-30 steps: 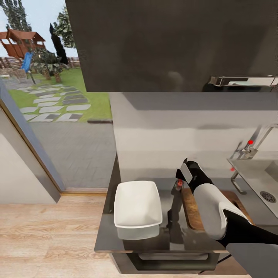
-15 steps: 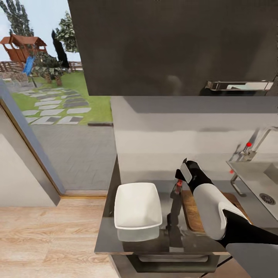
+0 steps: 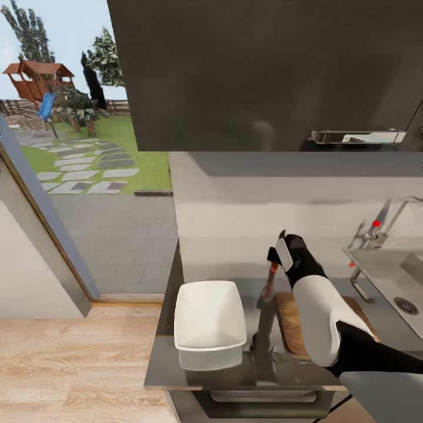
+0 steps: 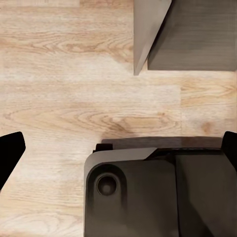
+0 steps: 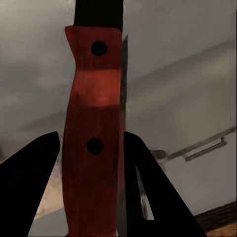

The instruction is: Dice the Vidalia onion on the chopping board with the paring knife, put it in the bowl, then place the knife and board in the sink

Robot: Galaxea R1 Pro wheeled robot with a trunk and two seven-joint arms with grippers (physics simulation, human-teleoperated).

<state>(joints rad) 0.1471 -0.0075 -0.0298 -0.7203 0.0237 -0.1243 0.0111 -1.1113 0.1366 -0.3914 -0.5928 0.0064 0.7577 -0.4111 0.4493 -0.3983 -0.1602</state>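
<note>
Right gripper (image 3: 275,258) clamped on the knife (image 3: 269,283) above the counter (image 3: 258,358).

In the right wrist view the red handle (image 5: 94,143) sits squeezed between the two dark fingers (image 5: 29,182). The knife hangs between the bowl (image 3: 208,320) and the board (image 3: 291,323), blade pointing up; whether its handle touches the counter cannot be told. The sink (image 3: 390,273) lies beyond the board. The left gripper (image 4: 118,148) hangs spread wide over the wooden floor (image 4: 64,89).

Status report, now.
Right gripper shut on knife, blade up, between bowl and board. Left jaws open over the floor, nothing held. Bowl looks empty. Sink off to the right.
</note>
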